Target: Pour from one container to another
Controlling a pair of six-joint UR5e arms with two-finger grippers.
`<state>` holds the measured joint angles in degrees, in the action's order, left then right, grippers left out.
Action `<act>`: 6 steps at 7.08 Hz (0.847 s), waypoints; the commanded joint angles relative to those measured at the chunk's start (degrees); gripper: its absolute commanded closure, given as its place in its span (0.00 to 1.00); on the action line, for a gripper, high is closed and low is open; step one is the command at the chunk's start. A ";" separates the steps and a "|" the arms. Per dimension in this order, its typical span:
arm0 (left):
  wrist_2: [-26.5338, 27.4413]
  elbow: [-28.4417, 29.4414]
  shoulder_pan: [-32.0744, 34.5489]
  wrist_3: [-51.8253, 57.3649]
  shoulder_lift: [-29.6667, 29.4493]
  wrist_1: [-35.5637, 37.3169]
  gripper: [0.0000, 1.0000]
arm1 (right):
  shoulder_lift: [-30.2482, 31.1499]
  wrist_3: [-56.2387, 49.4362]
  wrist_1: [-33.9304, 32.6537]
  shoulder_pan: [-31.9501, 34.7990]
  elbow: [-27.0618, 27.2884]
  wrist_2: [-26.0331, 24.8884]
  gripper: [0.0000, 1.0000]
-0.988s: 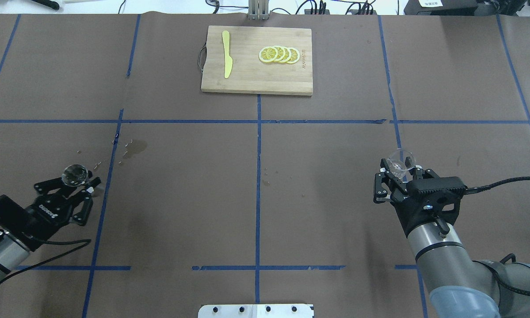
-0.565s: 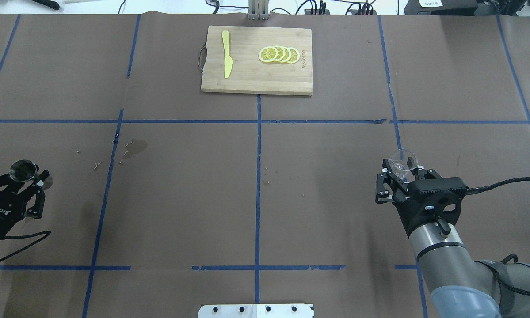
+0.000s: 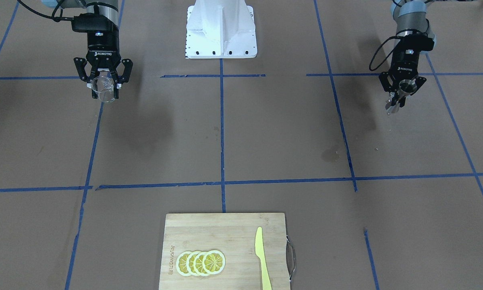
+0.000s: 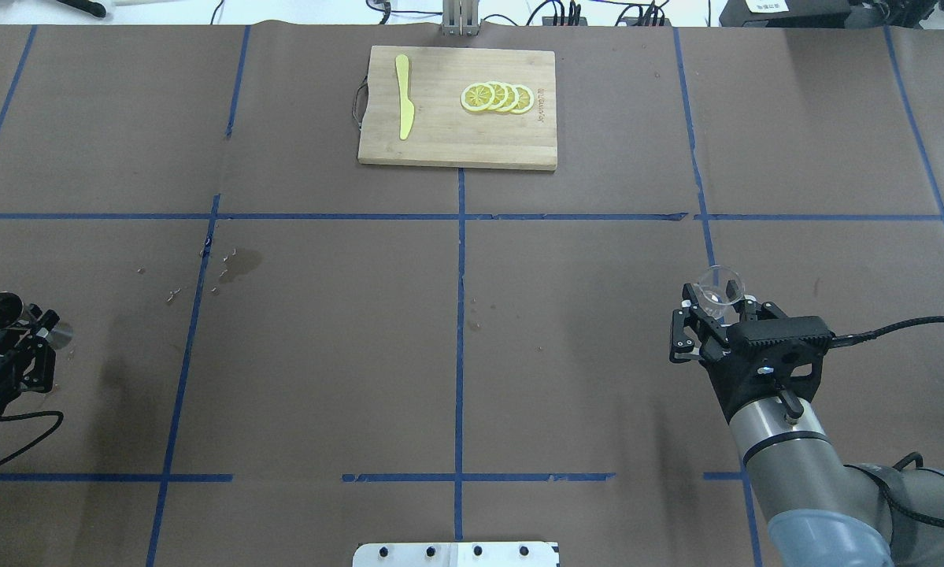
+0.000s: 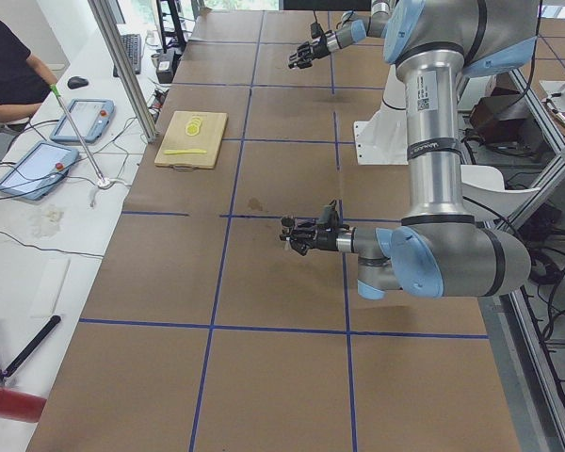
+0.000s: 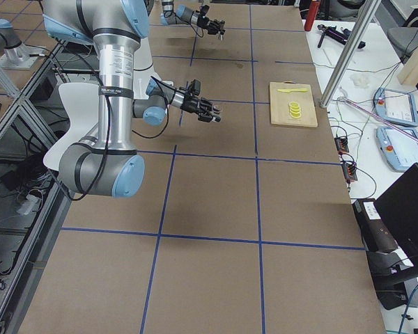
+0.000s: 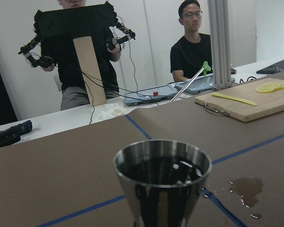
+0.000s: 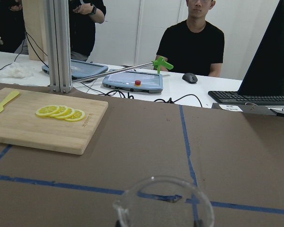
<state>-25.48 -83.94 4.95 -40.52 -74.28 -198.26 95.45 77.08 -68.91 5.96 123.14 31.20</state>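
The two vessels are well apart across the brown paper-covered table (image 4: 322, 370), so the step in hand reads as carrying, not pouring. The left claw (image 4: 31, 321) is clenched on the steel jigger (image 4: 1, 309) at its waist; the right claw (image 4: 716, 303) grasps the clear glass cup (image 4: 717, 282) between its fingers, rim just beyond the fingertips. Both seem to be held off the paper. To do this well, I would keep the left wrist level and move slowly, since a wide cone filled that high slops easily; a wet stain (image 4: 243, 264) ahead of the left claw, toward the middle, hints at the cost of haste. If more is to go in, the cup's lip should come directly over the jigger's mouth before the right wrist rolls.

The overhead view shows the wooden cutting board (image 4: 440, 146) far ahead of both claws and between them, with lemon slices (image 4: 497, 97) and a yellow knife (image 4: 403, 96) on it; there the jigger's mouth is only a shiny disc. The left wrist view shows dark, glinting liquid high in its bowl. The right wrist view shows the cup's rim and pouring lip with no liquid visible, though its base is cut off.
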 commanded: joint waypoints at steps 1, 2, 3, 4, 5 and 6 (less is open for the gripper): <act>4.80 1.58 -3.69 -7.35 0.01 0.67 1.00 | 0.00 0.00 0.00 -0.08 0.08 0.00 1.00; 7.52 3.59 -5.98 -7.64 0.01 0.42 1.00 | -0.08 0.00 0.00 -0.08 0.08 0.00 1.00; 7.99 3.61 -7.22 -7.64 0.01 0.33 1.00 | -0.09 0.00 0.00 -0.08 -0.01 0.09 1.00; 8.08 3.26 -7.49 -7.64 -0.34 0.33 1.00 | -0.09 0.00 0.00 -0.08 -0.01 0.09 1.00; 7.99 3.17 -7.76 -7.64 -0.87 0.24 1.00 | -0.09 0.00 0.00 -0.08 0.08 0.09 1.00; 8.08 3.17 -8.11 -7.64 -1.13 0.15 1.00 | -0.09 0.00 0.00 -0.08 0.08 0.09 1.00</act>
<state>-17.51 -80.73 -2.70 -48.14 -74.99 -198.01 95.36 77.08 -68.91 5.89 123.18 31.28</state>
